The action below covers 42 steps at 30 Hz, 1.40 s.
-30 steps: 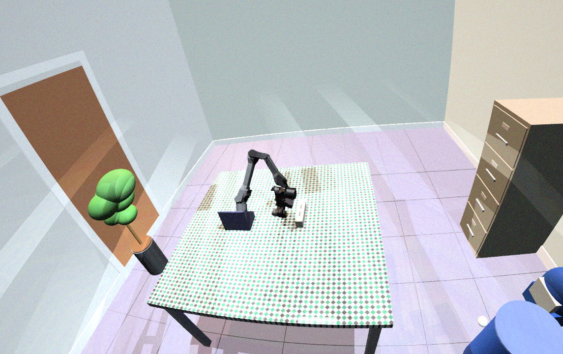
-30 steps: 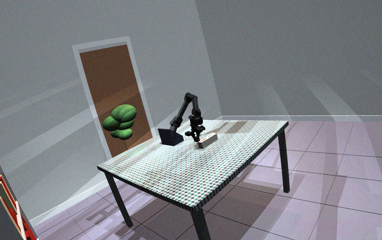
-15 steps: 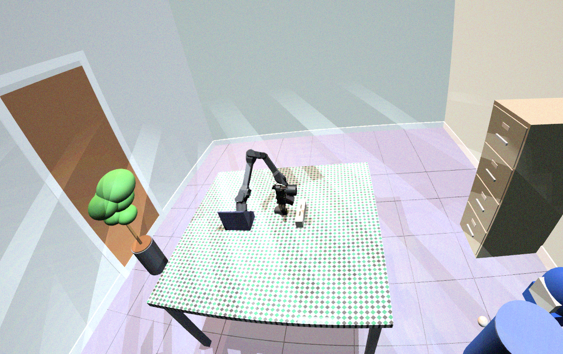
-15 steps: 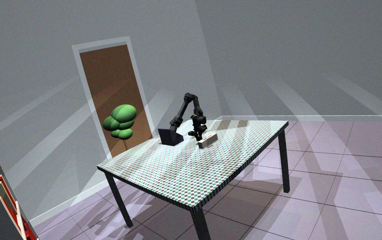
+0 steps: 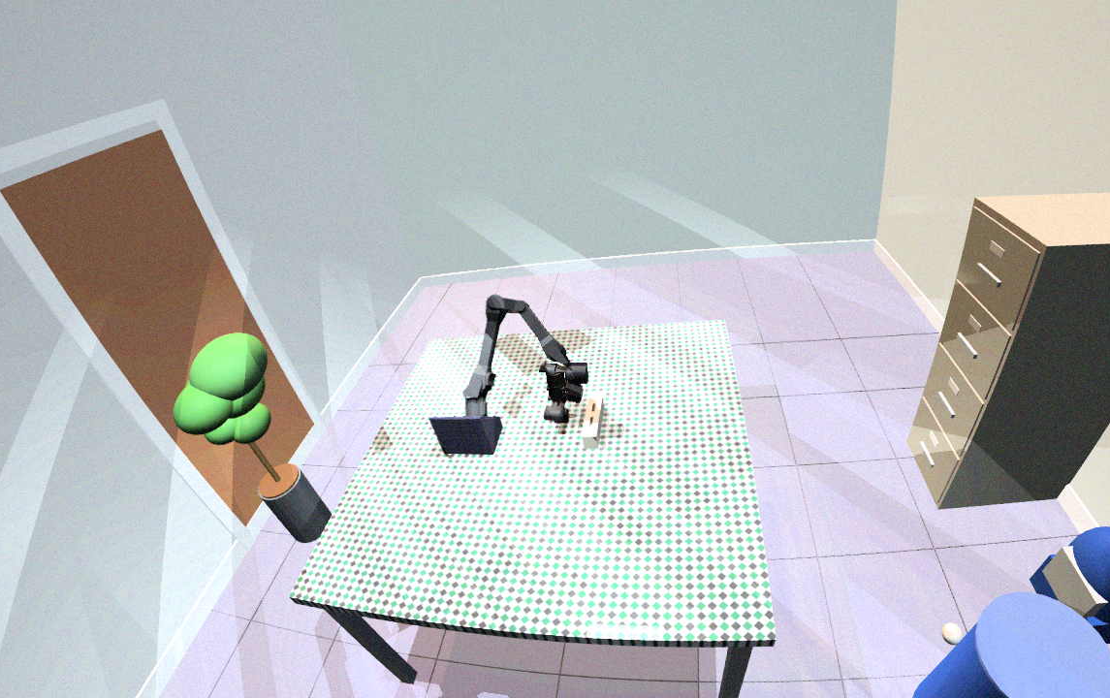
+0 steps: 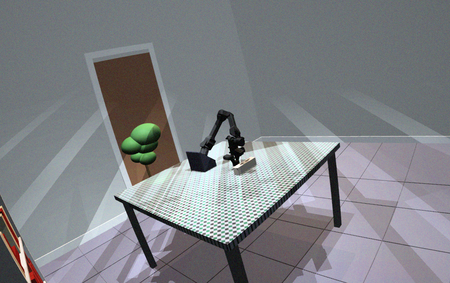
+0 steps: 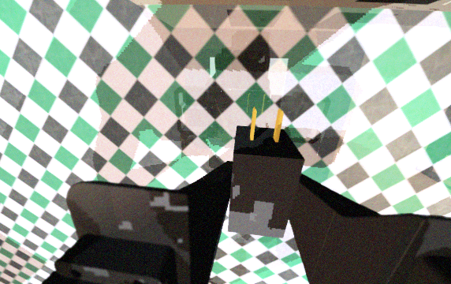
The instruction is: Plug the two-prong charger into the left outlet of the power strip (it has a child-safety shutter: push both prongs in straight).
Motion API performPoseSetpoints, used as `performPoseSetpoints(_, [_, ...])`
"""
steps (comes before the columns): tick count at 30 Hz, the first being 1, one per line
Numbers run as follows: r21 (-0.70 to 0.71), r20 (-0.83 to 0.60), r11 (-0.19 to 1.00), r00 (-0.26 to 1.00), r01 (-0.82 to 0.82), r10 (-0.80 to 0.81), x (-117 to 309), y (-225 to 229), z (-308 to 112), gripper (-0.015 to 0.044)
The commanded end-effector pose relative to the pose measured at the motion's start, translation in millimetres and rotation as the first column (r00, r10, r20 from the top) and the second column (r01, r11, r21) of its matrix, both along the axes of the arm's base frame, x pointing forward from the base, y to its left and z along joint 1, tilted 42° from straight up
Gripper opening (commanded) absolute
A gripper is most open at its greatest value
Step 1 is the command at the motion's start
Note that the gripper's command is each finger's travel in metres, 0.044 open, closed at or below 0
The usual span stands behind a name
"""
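Observation:
My gripper is shut on the dark two-prong charger. Two yellow prongs stick out of the charger's far end in the wrist view and touch nothing that I can make out. The pale power strip lies on the table, just right of the gripper in the top view. In the wrist view only a narrow edge of the strip shows at the top, with part of one dark outlet. The charger is too small to make out in the top and exterior views.
A dark blue wedge-shaped block stands on the checkered table, by the arm's base. A potted plant stands beyond the table, and a filing cabinet stands on the right in the top view.

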<state>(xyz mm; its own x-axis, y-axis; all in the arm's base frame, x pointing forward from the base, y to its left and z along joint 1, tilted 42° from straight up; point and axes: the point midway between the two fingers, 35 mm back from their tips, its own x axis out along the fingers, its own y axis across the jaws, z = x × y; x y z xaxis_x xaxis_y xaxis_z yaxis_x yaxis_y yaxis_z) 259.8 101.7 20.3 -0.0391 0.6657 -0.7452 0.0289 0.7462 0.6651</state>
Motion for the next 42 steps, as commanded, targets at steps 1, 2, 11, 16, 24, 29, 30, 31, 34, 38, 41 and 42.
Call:
performPoseSetpoints(1, [0.005,0.003,1.000,1.000,0.003,-0.003,6.7,1.0,2.4,0.0000])
performPoseSetpoints(2, [0.005,0.003,1.000,1.000,0.002,-0.002,7.9,1.1,2.5,0.0000])
performPoseSetpoints(11, [0.006,0.007,1.000,1.000,-0.002,0.002,18.0,2.3,3.8,0.0000])
performPoseSetpoints(16, [0.007,0.009,1.000,1.000,-0.005,0.004,23.5,3.0,4.4,0.0000])
performPoseSetpoints(24, [0.008,0.013,1.000,1.000,-0.009,0.008,32.4,4.0,5.3,0.0000])
performPoseSetpoints(29, [0.009,0.015,1.000,1.000,-0.011,0.011,37.9,4.6,5.7,0.0000])
performPoseSetpoints(30, [0.009,0.016,1.000,1.000,-0.012,0.011,39.0,4.7,5.7,0.0000])
performPoseSetpoints(31, [0.009,0.016,1.000,1.000,-0.012,0.012,39.9,4.8,5.8,0.0000])
performPoseSetpoints(34, [0.009,0.016,1.000,1.000,-0.012,0.012,40.6,4.8,5.8,0.0000])
performPoseSetpoints(38, [0.009,0.016,1.000,1.000,-0.012,0.012,40.6,4.9,6.0,0.0000])
performPoseSetpoints(41, [0.009,0.016,1.000,1.000,-0.012,0.012,40.6,4.9,6.3,0.0000])
performPoseSetpoints(42, [0.009,0.016,1.000,1.000,-0.012,0.012,40.6,4.9,6.3,0.0000])
